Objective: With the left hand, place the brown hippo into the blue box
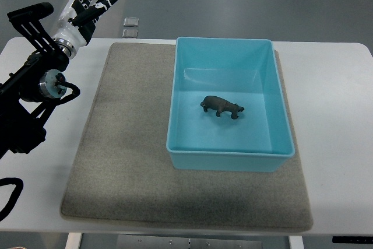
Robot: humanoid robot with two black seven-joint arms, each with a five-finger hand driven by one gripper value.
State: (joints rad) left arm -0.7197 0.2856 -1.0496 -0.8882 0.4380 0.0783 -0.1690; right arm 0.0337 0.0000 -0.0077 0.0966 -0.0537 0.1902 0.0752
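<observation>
Hippo, small brown plastic figure (222, 107), stood upright on the floor of the light blue rectangular plastic box (229, 150) at centre frame, on a grey felt mat (128, 144). The left hand (86, 5), upper left of the frame, was spread and held nothing. Little risk remained; a careless arm retreat could only nudge the mat.
</observation>
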